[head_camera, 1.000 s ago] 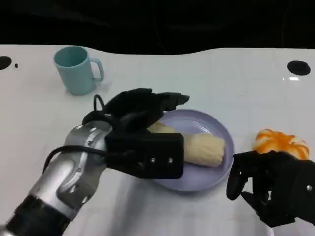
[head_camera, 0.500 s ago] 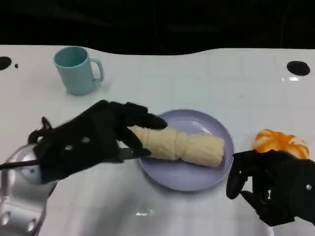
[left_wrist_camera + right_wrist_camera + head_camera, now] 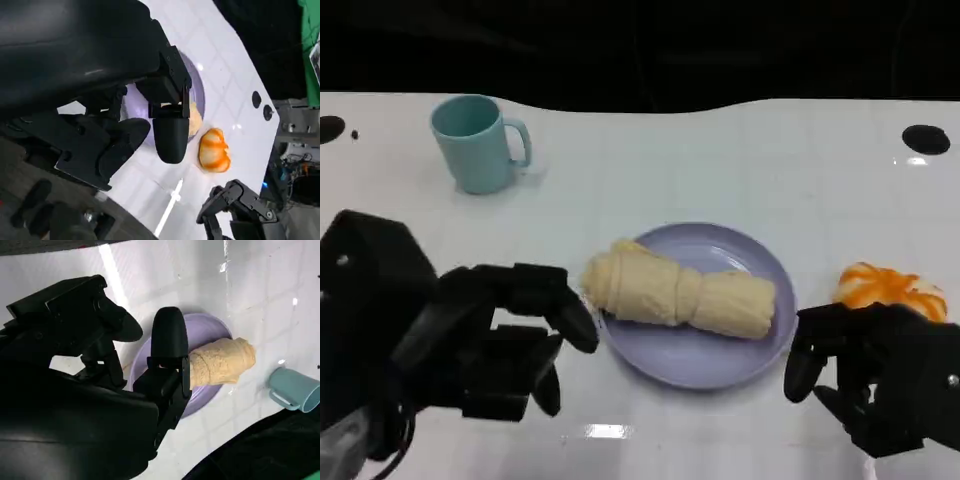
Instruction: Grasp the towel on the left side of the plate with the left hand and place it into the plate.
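Left hand [image 3: 490,345]: nearest, low at the left of the head view, just left of the plate, clear of the towel; fingers [image 3: 555,300] nearly closed and curved, nothing between them. Seen too in the left wrist view [image 3: 150,110], dark fingers hanging over the table with nothing in them.

Right hand [image 3: 875,375]: low at the right of the head view, just beside the plate's right rim, below the orange thing; fingers loosely curled, apart, holding nothing. Seen too in the right wrist view [image 3: 155,365], one finger [image 3: 169,340] raised in front of the plate.

Table [image 3: 720,160]: white, glossy, faint grid lines, dark round holes near the far corners.

Plate [image 3: 710,365]: pale lilac, round, at the middle of the table between the two hands. Lilac rim also in the right wrist view [image 3: 220,330].

Towel [image 3: 680,295]: cream, rolled into a bundle, lying across the plate from left to right; left end overhanging the plate's left rim, right end inside the rim. Touched by neither hand. In the right wrist view [image 3: 220,362], lying on the plate past the raised finger.

Orange thing [image 3: 890,290]: right of the plate, apart from it, orange with pale stripes; kind of object hard to tell. Also in the left wrist view [image 3: 215,150].

Mug [image 3: 475,140]: teal, upright, handle to the right, far left of the table, well apart from the plate. Also in the right wrist view [image 3: 295,390].
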Controlling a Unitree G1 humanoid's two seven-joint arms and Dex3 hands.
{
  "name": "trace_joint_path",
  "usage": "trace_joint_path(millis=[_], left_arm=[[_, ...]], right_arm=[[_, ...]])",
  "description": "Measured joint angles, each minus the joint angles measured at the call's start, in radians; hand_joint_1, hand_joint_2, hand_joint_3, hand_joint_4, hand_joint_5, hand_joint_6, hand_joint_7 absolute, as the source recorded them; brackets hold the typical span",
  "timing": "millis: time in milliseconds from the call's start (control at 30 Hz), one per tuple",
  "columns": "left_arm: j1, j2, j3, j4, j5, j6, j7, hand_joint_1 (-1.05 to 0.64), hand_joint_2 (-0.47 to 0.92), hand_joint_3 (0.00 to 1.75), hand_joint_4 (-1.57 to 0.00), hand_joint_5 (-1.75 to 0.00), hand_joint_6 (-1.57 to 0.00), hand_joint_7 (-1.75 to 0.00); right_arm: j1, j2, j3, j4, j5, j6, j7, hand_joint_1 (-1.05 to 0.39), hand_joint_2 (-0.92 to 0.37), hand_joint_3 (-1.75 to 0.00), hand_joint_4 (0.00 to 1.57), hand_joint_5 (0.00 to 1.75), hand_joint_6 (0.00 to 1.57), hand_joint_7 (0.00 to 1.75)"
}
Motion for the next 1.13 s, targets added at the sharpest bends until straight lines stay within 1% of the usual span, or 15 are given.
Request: trace_joint_path(millis=[67, 167, 267, 433, 567, 733, 833, 1133], left_arm=[[0.023, -0.013, 0.015, -0.005, -0.031, 0.030, 0.019, -0.08, 0.48, 1.32, -0.79, -1.75, -0.76, -1.47], [0.035, -0.040, 0.032, 0.004, -0.068, 0.060, 0.051, -0.10, 0.49, 1.30, -0.81, -1.75, -0.73, -1.55], [0.033, -0.040, 0.030, 0.024, -0.087, 0.060, 0.063, -0.10, 0.50, 1.29, -0.81, -1.75, -0.71, -1.58], [0.029, -0.020, 0.005, 0.063, -0.089, 0.044, 0.064, -0.10, 0.49, 1.29, -0.81, -1.75, -0.72, -1.58], [0.024, -0.006, -0.007, 0.091, -0.090, 0.018, 0.064, -0.11, 0.52, 1.27, -0.77, -1.75, -0.67, -1.59], [0.023, 0.026, -0.038, 0.119, -0.088, -0.020, 0.061, -0.09, 0.52, 1.25, -0.75, -1.75, -0.65, -1.57], [0.022, 0.037, -0.047, 0.126, -0.088, -0.034, 0.061, -0.09, 0.51, 1.25, -0.76, -1.75, -0.67, -1.57], [0.020, 0.064, -0.054, 0.143, -0.090, -0.060, 0.051, -0.09, 0.51, 1.25, -0.77, -1.75, -0.71, -1.55]], right_arm=[[0.002, -0.003, -0.014, 0.008, 0.002, -0.020, 0.000, 0.01, -0.60, -1.04, 0.72, 1.74, 0.70, 1.41], [0.011, -0.006, -0.021, 0.020, 0.006, -0.040, 0.002, 0.00, -0.58, -1.06, 0.71, 1.74, 0.70, 1.41], [0.023, -0.007, -0.025, 0.020, 0.008, -0.045, 0.003, 0.01, -0.59, -1.05, 0.70, 1.73, 0.69, 1.41], [0.026, -0.011, -0.037, 0.024, 0.006, -0.055, 0.003, 0.02, -0.60, -1.03, 0.72, 1.73, 0.69, 1.41], [0.026, -0.013, -0.040, 0.034, 0.006, -0.059, 0.003, 0.02, -0.60, -1.03, 0.71, 1.72, 0.69, 1.41], [0.026, -0.013, -0.040, 0.036, 0.006, -0.059, 0.003, 0.01, -0.61, -1.02, 0.70, 1.72, 0.69, 1.40], [0.026, -0.013, -0.040, 0.036, 0.006, -0.059, 0.003, 0.03, -0.62, -1.00, 0.70, 1.72, 0.69, 1.41], [0.026, -0.012, -0.041, 0.037, 0.007, -0.069, 0.003, 0.02, -0.58, -1.06, 0.71, 1.73, 0.69, 1.42]])
